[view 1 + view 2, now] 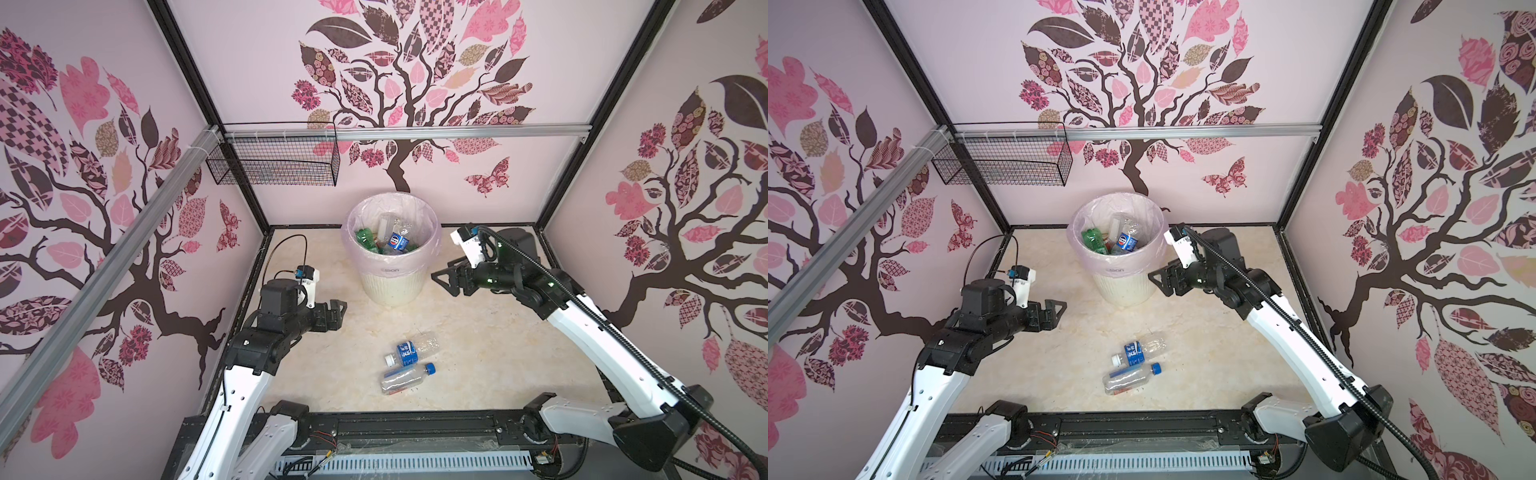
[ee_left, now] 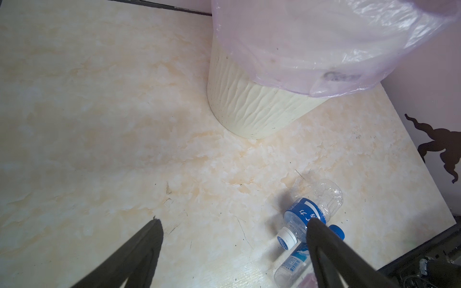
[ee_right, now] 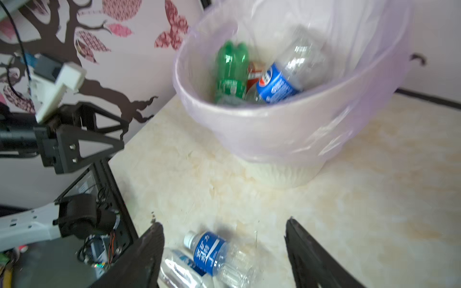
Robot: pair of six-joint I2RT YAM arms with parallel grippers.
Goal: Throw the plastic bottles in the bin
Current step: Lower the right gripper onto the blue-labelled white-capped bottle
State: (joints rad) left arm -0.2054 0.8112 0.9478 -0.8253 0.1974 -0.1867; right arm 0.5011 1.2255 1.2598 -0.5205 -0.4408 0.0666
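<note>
Left end effector (image 1: 338,313) and right end effector (image 1: 445,280) are hanging open, empty. Two bottles (image 1: 409,353) are lying at six o'clock of the bin (image 1: 392,287), likely needing grabbing next.

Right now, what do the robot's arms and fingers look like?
The left arm and right arm wear white shells with black joints. Their black fingers are hollow triangles. A white camera block tops each wrist, and a black ribbed cable follows the right arm.

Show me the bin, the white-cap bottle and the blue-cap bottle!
bin (image 1: 392,289): in a top view, cream ribbed wall.
white-cap bottle (image 1: 407,353): in a top view, blue label.
blue-cap bottle (image 1: 405,379): in a top view, clear body.
</note>
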